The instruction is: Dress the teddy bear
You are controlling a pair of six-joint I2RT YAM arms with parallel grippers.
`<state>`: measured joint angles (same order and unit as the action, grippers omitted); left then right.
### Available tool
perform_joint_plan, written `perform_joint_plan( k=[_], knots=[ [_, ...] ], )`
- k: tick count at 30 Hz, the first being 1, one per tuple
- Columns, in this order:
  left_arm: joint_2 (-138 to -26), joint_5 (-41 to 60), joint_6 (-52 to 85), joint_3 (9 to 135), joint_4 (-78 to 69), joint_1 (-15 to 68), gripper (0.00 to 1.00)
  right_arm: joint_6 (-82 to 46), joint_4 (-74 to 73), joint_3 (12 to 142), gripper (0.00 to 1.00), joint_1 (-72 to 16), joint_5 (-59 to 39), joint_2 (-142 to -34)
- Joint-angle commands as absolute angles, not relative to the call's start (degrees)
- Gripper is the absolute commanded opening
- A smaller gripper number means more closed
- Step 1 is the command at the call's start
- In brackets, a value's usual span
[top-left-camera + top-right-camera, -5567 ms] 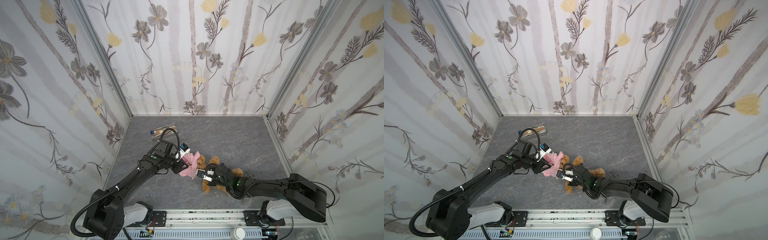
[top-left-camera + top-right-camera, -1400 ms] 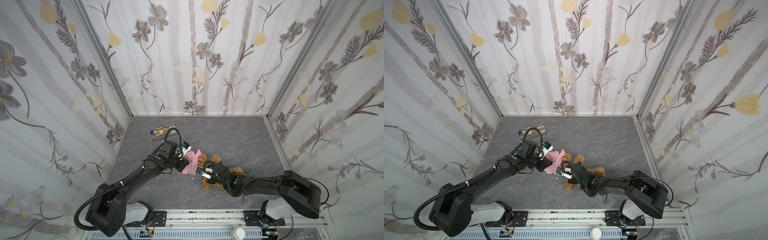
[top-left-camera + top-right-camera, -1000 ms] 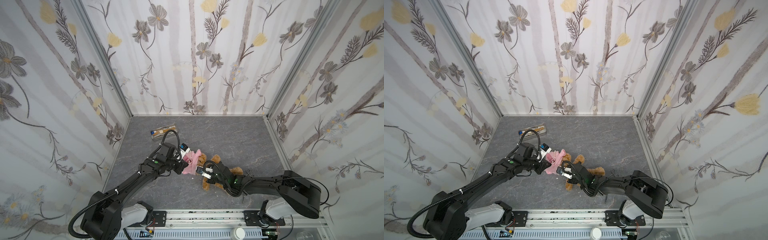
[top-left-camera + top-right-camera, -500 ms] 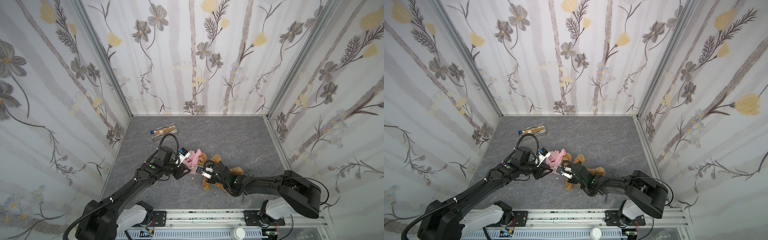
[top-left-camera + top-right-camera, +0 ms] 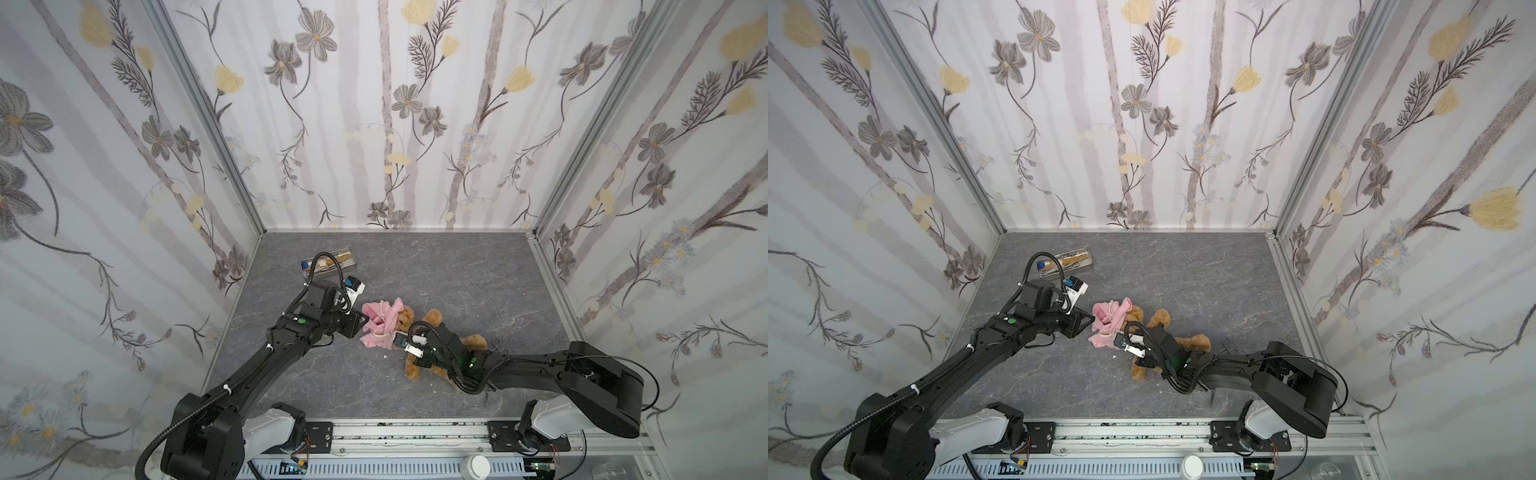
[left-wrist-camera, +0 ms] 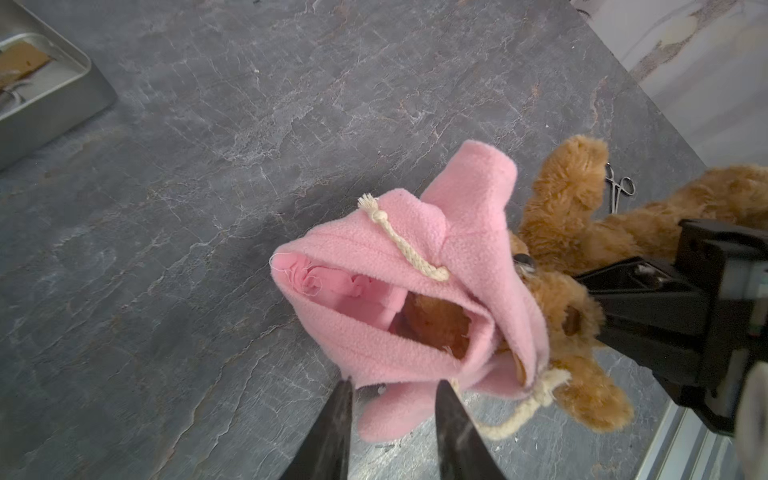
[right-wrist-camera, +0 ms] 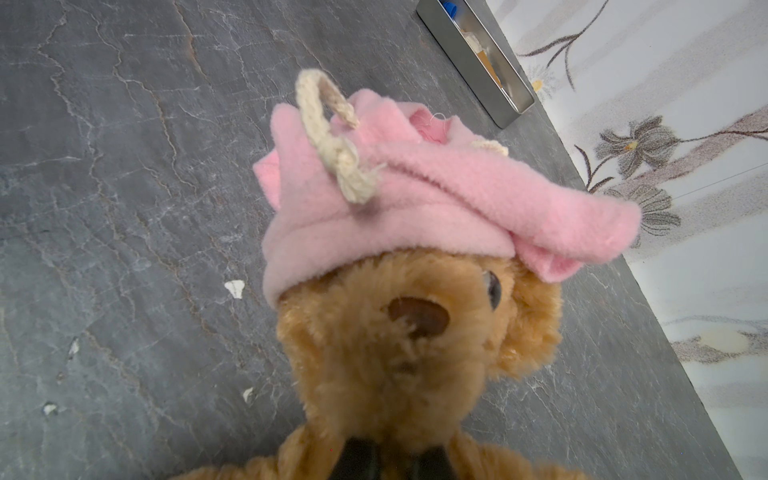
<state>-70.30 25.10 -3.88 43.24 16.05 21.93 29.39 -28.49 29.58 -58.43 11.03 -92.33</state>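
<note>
- The teddy bear (image 5: 433, 319) lies on the grey table (image 5: 457, 282), a little near of the middle, with its head pointing left.
- A pink fleece hoodie (image 5: 380, 322) is bunched over the top of the bear's head. It covers the brow, while the nose and one eye show below it.
- A cream cord (image 6: 399, 241) with a knotted end lies across the hoodie.
- The left gripper (image 6: 392, 386) sits just left of the hoodie with its jaws partly apart. A fold of pink cloth shows in the gap, and neither finger visibly presses it.
- The right gripper (image 7: 392, 457) reaches in from the right, its jaws closed tight on the bear's fur below the chin.
- A metal tray (image 5: 330, 262) sits at the far left, well apart from the bear.
</note>
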Motion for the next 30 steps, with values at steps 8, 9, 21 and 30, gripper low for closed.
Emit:
perform_joint_plan(
  k=[8,9,21,30],
  knots=[
    [-83.0,27.5,-4.8,51.0,14.6,23.4,0.25,29.4,-32.6,29.4,0.0,-58.4,11.2,-92.4],
    [-83.7,28.0,-5.3,51.3,14.6,23.6,0.25,29.4,-32.7,29.4,0.0,-58.4,11.3,-92.4],
    [-87.9,32.7,-8.9,50.4,15.1,24.6,0.29,29.5,-33.1,29.4,0.0,-58.4,11.3,-92.7],
    [-86.2,36.0,-10.9,48.9,16.4,24.4,0.41,29.7,-33.7,29.1,0.0,-58.2,11.4,-91.8]
  ],
)
